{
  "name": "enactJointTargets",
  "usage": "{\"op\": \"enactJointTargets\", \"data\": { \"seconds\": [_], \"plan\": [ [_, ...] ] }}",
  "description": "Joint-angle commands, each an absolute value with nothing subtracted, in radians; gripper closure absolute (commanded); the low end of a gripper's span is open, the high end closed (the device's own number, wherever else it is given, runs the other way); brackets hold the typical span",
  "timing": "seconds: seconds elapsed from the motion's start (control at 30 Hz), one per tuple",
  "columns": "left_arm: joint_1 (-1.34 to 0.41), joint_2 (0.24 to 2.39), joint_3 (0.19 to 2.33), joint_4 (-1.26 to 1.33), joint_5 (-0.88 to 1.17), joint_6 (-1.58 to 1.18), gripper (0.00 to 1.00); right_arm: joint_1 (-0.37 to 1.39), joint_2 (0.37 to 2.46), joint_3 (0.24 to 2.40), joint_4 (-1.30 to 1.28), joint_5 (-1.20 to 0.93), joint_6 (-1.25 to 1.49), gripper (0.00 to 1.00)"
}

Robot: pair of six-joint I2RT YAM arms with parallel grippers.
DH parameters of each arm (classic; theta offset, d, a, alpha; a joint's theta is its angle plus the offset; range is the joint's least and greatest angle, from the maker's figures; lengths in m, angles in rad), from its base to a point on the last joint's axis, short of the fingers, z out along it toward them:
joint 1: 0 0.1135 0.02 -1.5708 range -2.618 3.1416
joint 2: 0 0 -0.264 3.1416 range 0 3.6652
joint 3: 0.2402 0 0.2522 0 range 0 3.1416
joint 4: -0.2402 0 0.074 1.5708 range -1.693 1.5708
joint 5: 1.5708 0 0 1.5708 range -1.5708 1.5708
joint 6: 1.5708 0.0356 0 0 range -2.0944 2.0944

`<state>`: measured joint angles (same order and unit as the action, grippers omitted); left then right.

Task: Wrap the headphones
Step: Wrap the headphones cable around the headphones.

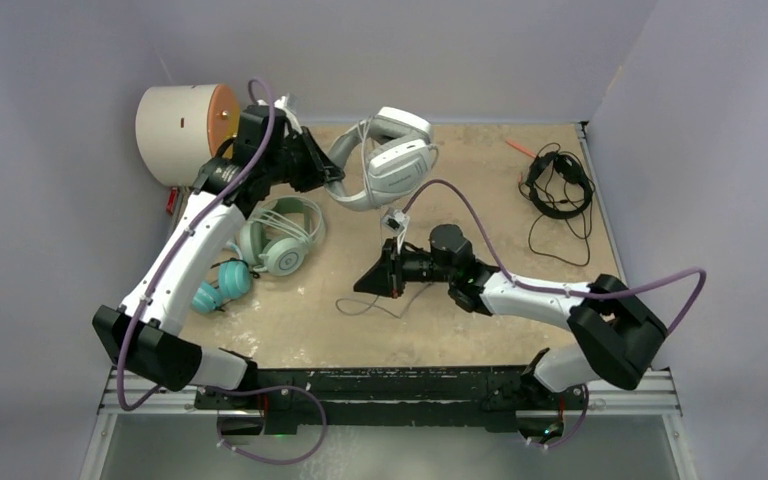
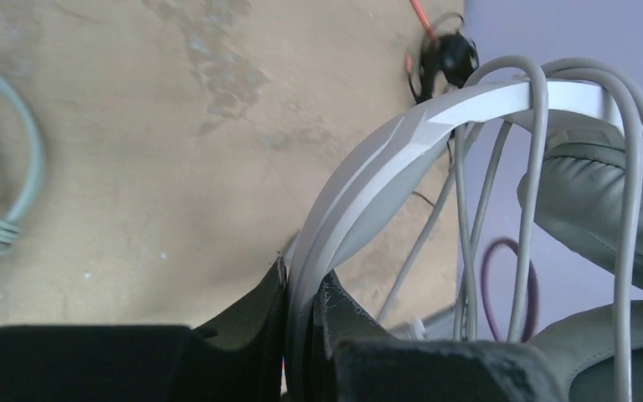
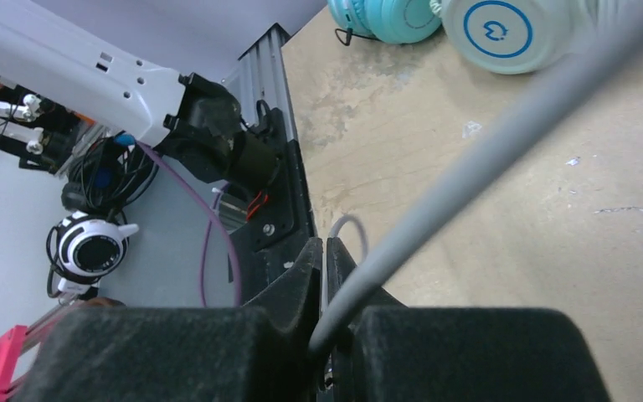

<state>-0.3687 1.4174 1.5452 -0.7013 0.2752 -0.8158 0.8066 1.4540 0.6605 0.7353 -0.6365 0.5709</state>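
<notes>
Top external view is showing my left gripper (image 1: pixel 328 172) clamping the band of the large white-and-grey over-ear headphones (image 1: pixel 397 158) in the upper middle of the frame. I am steadying them so their thin grey cable (image 1: pixel 362 302) can be wound around them. My right gripper (image 1: pixel 372 279), at centre frame, is pinching that cable low over the tan surface (image 1: pixel 500 330), I judge to draw it taut. Left wrist view is adding what the overhead cannot: several cable loops are lying over the band. Right wrist view is showing the cable running between my nearly shut jaws, with the mint-green over-ear headphones (image 3: pixel 502 29) and small teal headphones (image 3: pixel 385 17) sitting at its top edge.
</notes>
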Motion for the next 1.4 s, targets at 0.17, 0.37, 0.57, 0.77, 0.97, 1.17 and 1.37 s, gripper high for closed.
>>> {"op": "enactJointTargets", "data": {
  "seconds": [0.17,0.37,0.57,0.77,0.97,1.17,1.37],
  "plan": [
    [-0.359,1.337,1.515,-0.675,-0.222,-0.942,1.00,0.910,1.338,0.676,0.593,-0.547,0.513,0.95],
    [-0.359,1.344,1.464,-0.690,-0.372,-0.914,1.00,0.927,1.293,0.744,0.501,-0.553,0.484,0.95],
    [-0.360,1.342,1.395,-0.651,-0.443,-0.717,1.00,0.928,1.261,0.890,0.291,-0.513,0.383,0.95],
    [-0.383,1.309,1.280,-0.586,-0.493,-0.516,1.00,0.926,1.298,1.079,0.038,-0.423,0.274,0.96],
    [-0.490,1.329,1.211,-0.578,-0.652,-0.335,1.00,0.925,1.383,1.309,-0.241,-0.236,0.102,0.95],
    [-0.555,1.377,1.208,-0.649,-0.634,-0.279,1.00,0.926,1.395,1.360,-0.295,0.053,-0.021,0.88],
    [-0.582,1.382,1.234,-0.727,-0.347,-0.257,1.00,0.926,1.414,1.299,-0.193,0.299,-0.123,0.88]
  ]
}}
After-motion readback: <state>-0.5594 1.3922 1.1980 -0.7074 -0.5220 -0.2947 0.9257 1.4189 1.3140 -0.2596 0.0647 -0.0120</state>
